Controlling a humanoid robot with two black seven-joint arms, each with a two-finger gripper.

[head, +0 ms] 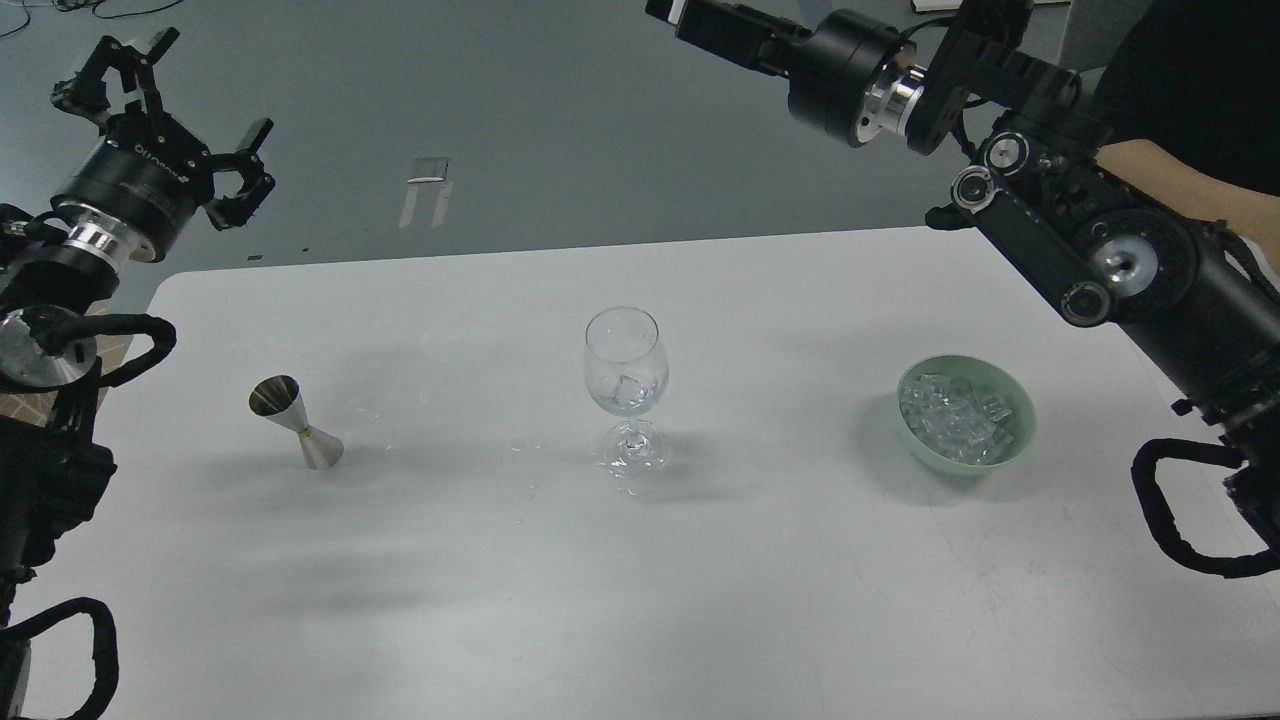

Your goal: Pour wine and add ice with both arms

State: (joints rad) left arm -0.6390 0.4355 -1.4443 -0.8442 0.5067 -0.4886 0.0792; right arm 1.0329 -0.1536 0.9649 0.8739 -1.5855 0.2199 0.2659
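Far left, my left gripper (pixel 190 130) hangs above the table's (pixel 640 600) back corner, fingers spread, holding nothing. Below it the metal measuring cup (pixel 295 422) stands upright, well apart from everything. Centre now: the wine glass (pixel 625 385) stands with one ice cube (pixel 628 390) in its bowl; any wine in there is too clear for me to make out. Right, the green bowl (pixel 1015 440) is piled with ice cubes. My right gripper (pixel 668 10) runs off the top edge, so I cannot tell its state. I'd judge we're nearly done.
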